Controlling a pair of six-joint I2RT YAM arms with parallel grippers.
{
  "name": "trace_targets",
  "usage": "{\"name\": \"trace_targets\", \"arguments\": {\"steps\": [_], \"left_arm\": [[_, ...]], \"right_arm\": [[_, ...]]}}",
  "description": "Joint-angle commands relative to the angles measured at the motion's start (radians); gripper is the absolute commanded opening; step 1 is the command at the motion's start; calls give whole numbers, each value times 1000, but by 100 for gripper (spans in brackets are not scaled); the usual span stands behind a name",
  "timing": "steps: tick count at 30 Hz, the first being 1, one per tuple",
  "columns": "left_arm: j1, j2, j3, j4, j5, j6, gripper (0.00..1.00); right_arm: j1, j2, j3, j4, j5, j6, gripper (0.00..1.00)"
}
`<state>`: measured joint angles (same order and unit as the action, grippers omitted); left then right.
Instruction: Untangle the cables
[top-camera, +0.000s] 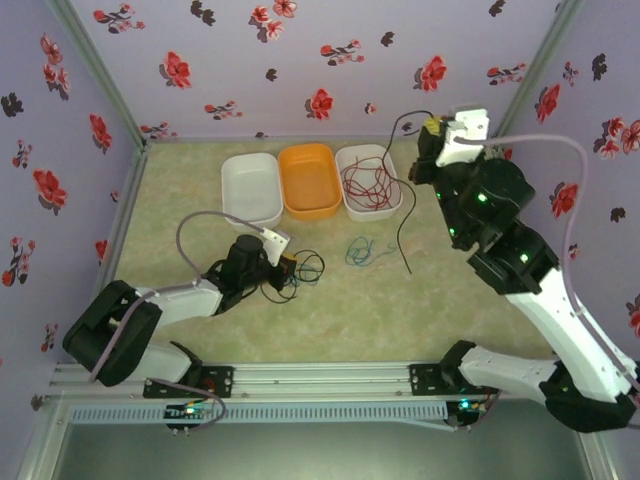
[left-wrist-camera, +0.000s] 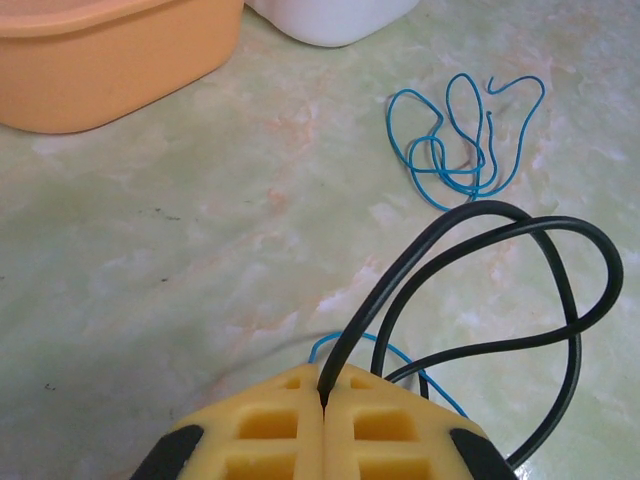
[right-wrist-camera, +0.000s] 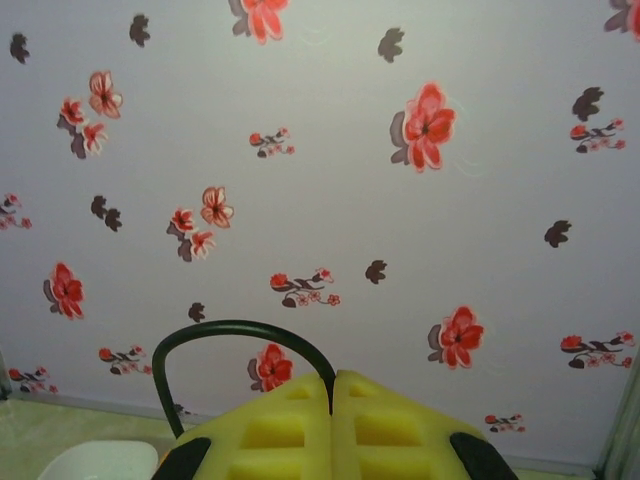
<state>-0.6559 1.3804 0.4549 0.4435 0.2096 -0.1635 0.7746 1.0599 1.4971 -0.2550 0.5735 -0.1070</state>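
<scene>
Table: pale marbled top, flowered walls on three sides.
Right arm: reaching up and far on the right side, wrist lifted high above the table.
Left arm: stretched low across the near left, wrist down by the table top.
Left white tub: far side, first in a row of three touching tubs.
Orange tub: middle of the row.
Right white tub: and there's the red cable, piled in loose loops inside it.
Right gripper: yellow pads pressed together, pinching the dark cable, which arches out to the left of the pads; from above it hangs down past the right white tub to the table.
Left gripper: pads clamped tight on the black cable, which springs out in two big loops to the right, on the table near the middle.
Blue cable: a small curly tangle lying free on the table, near side of the right white tub, between the two grippers.
Blue strand: peeking out just under the left gripper's pads, beside the black cable.
</scene>
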Motion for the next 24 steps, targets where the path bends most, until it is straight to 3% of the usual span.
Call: {"name": "trace_targets", "arguments": {"steps": [1, 7, 15, 24], "left_arm": [[6, -33, 0, -3, 19, -18, 8], [6, -85, 15, -34, 29, -36, 47], [7, -268, 41, -129, -27, -48, 98], [16, -428, 78, -213, -200, -48, 100]], "right_arm": [[-18, 103, 59, -102, -17, 58, 0], [-73, 301, 201, -144, -175, 143, 0], [-114, 529, 368, -122, -277, 166, 0], [-164, 758, 538, -129, -301, 164, 0]]}}
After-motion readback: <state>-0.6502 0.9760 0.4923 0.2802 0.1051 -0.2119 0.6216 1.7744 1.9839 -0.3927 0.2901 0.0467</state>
